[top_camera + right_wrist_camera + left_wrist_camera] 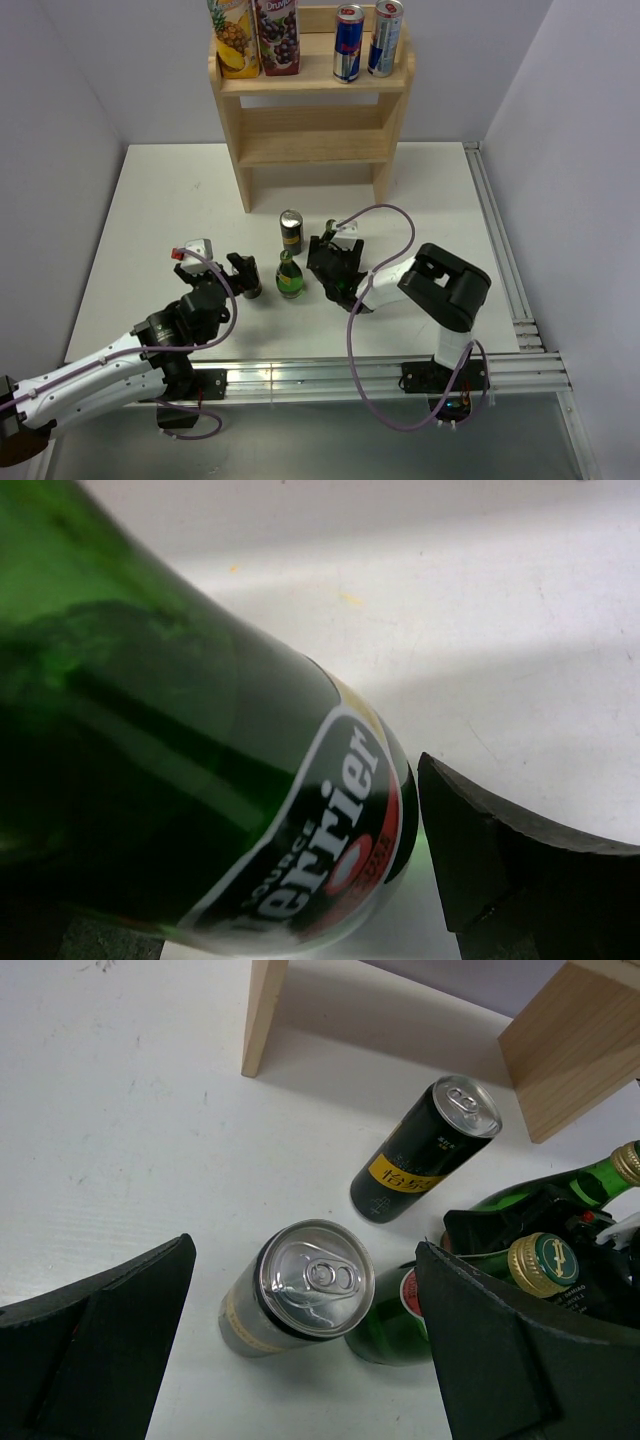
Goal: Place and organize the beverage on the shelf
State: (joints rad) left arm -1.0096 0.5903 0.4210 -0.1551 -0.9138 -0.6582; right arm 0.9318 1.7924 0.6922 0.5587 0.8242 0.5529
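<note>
Two hands work: the right hand (335, 268) starts to close around a tilted green glass Perrier bottle (200, 780); the left hand (305, 1260), spread, straddles a silver-topped pale can (300, 1295) on the white counter (150, 220). Close squarely on its middle before lifting toward the light-wood stepped shelf (310, 148) beyond.

The shelf (310, 80) is pale natural wood, its top-tier cans (347, 45) blue and silver. On the white table (150, 220), a black can (425, 1150) has a yellow band. The Perrier bottle (150, 760) is green, its label white and red.

juice cartons (236, 40) cropped at top; perrier bottle (200, 750) cut by left edge
</note>
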